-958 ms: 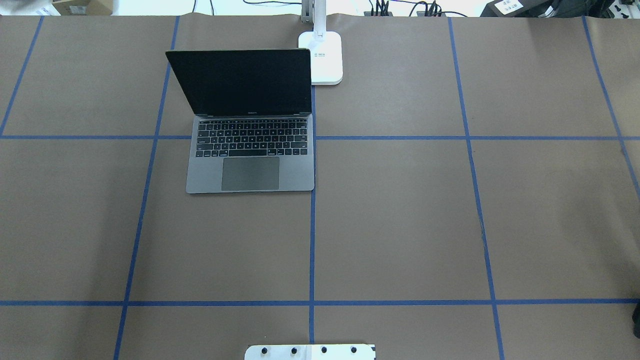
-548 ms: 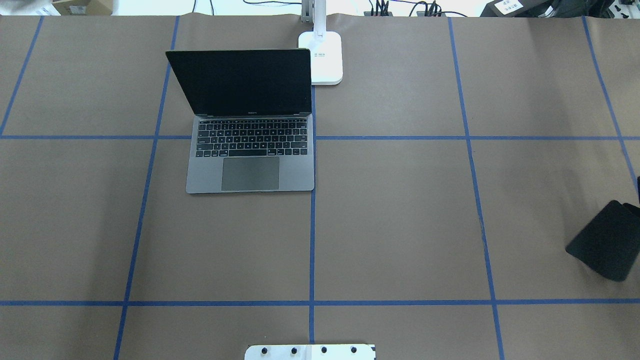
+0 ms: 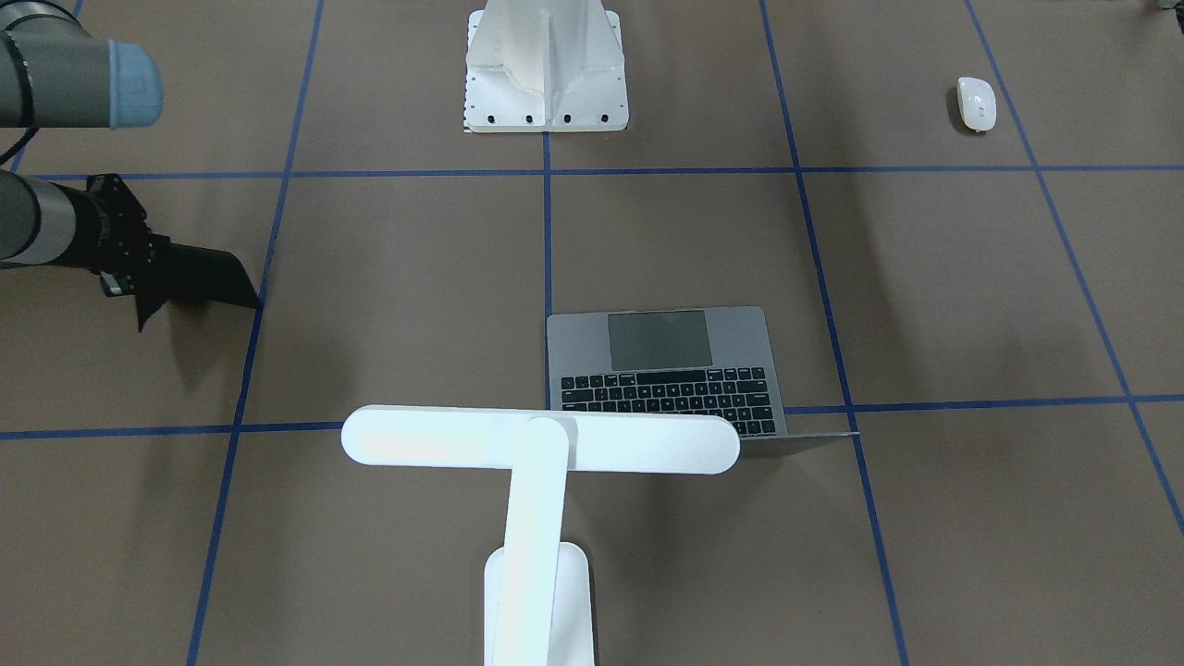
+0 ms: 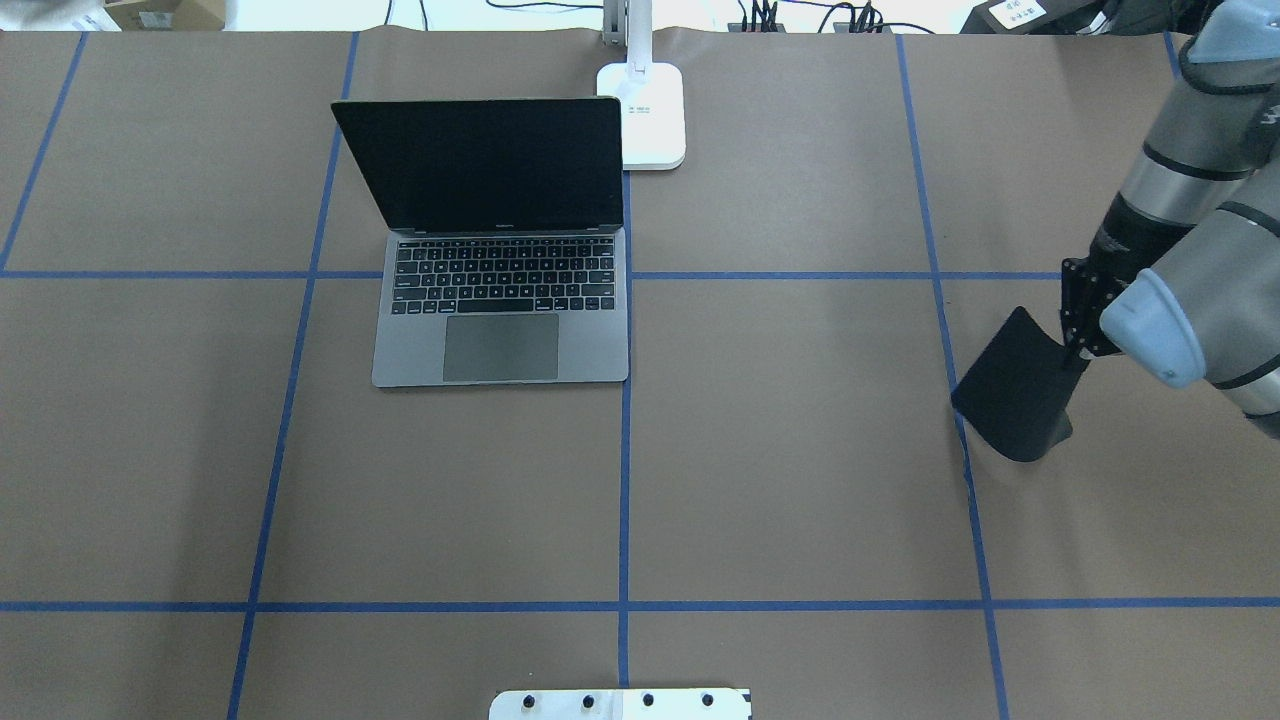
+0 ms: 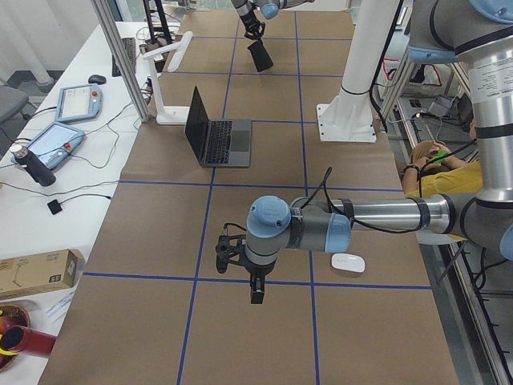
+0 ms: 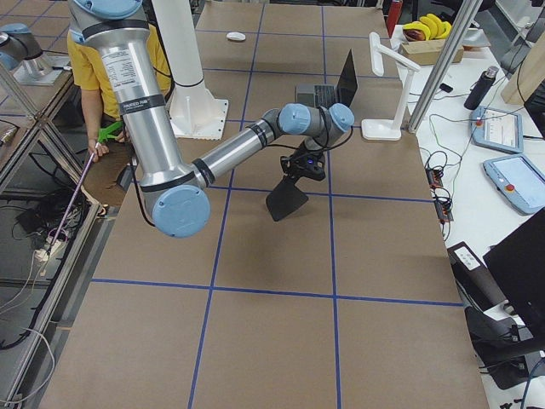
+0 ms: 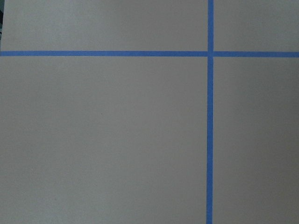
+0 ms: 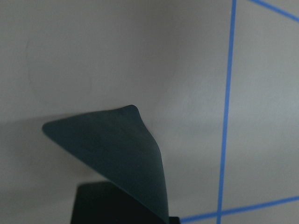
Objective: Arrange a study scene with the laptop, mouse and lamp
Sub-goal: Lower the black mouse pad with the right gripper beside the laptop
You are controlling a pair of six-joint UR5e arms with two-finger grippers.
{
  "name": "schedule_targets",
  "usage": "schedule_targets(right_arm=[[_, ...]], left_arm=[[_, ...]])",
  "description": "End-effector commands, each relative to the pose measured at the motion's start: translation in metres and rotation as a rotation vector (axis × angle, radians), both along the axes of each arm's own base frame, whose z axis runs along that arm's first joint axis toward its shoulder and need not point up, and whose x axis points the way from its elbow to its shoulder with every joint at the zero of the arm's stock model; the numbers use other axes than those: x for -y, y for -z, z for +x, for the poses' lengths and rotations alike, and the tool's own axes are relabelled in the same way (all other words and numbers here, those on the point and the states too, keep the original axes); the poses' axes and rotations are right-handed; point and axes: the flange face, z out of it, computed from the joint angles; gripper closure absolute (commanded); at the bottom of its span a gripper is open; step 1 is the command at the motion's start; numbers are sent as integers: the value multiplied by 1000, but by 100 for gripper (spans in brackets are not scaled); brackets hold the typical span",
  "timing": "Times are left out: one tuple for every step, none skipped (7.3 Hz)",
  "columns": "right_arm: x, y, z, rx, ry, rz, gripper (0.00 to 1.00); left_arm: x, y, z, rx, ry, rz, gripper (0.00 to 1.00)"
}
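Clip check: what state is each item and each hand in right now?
laptop: open, screen dark, flat on the table.
lamp: standing upright, untouched.
mouse: lying on the table, untouched.
black pad: hanging curled from the right hand.
right hand: shut on the black pad.
left hand: above the table; open.

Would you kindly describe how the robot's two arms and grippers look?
Both the left arm and right arm are silver-grey tubes with pale blue joint caps and black rings. A black cable loops along the left arm. The left gripper and right gripper are black.
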Motion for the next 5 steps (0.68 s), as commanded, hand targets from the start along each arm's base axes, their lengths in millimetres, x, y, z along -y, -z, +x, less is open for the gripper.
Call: schedule_targets(right_arm=[[2,48,-49,48,-92,56,100],[0,69,-70,62,-121,106,100],[11,83,-84,65,-156,154,100],[32,80,-97,46,-185,184,100],[47,65,-106,27,-198,209,100]], left_arm=[[-1,-4,0,0,1,-8,0],[-1,-5,0,-1,1,-10,0],[-2,-5,0,-1,1,-12,0],[-2,-5,0,-2,1,-11,0],[-1,-5,0,-2,1,-10,0]])
